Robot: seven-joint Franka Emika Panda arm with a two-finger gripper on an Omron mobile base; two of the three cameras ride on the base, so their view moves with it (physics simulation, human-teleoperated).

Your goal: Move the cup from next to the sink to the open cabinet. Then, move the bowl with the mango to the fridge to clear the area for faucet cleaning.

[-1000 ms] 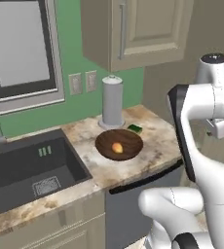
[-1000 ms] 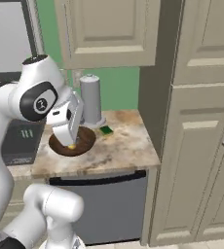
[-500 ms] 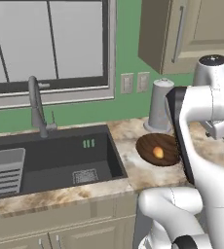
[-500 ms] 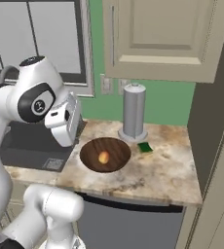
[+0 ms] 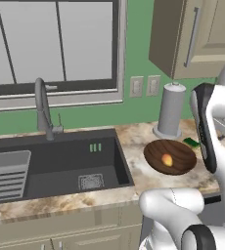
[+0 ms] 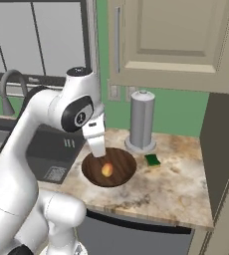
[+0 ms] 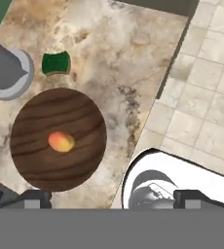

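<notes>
Hand view looks down on the bowl (image 7: 58,138) near the bench's front edge, mango (image 7: 61,141) inside; jaws spread, empty. It looks stiff, wide and weighty: grip the rim.

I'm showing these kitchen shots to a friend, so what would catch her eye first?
Probably the dark wooden bowl with an orange-yellow mango in it, on the marble counter right of the sink. Behind it stands a tall grey canister, with a small green sponge beside it.

Green wall (image 5: 139,44), window (image 5: 51,44), tiled floor (image 7: 206,97)
</notes>
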